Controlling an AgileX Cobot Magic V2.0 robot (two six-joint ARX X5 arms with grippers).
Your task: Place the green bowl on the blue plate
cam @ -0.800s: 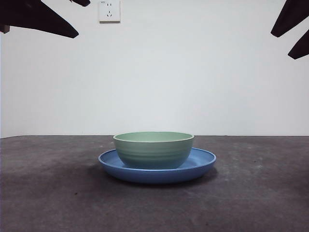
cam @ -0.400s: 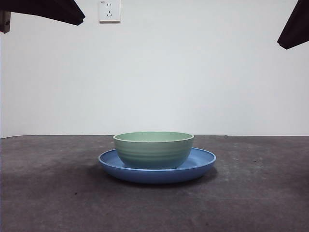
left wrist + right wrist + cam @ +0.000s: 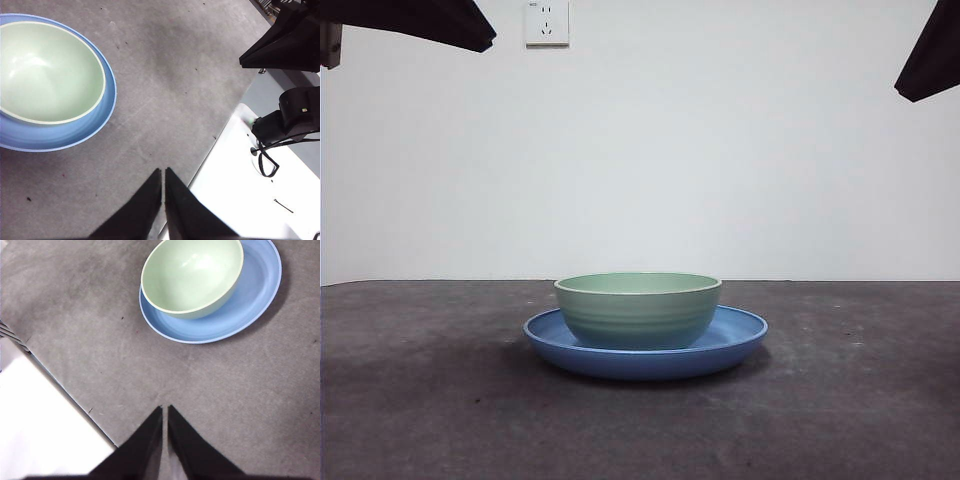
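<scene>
I see the green bowl (image 3: 638,309) sitting upright on the blue plate (image 3: 738,338), inside the plate's low rim and a little off its middle, with a wider crescent of bare blue showing on one side in my right wrist view; the bowl (image 3: 191,276) is empty there and the plate (image 3: 255,295) lies flat under it. Both rest on the dark grey table (image 3: 420,400), about midway across it and well in from its near edge. My left gripper (image 3: 163,172) hangs above the table near its side edge, away from the plate, its two black jaws pressed together with nothing between them. My right gripper (image 3: 164,410) is likewise up over bare table, apart from the dishes, jaws closed on nothing. On the white wall behind, a socket (image 3: 546,21) is mounted high up
</scene>
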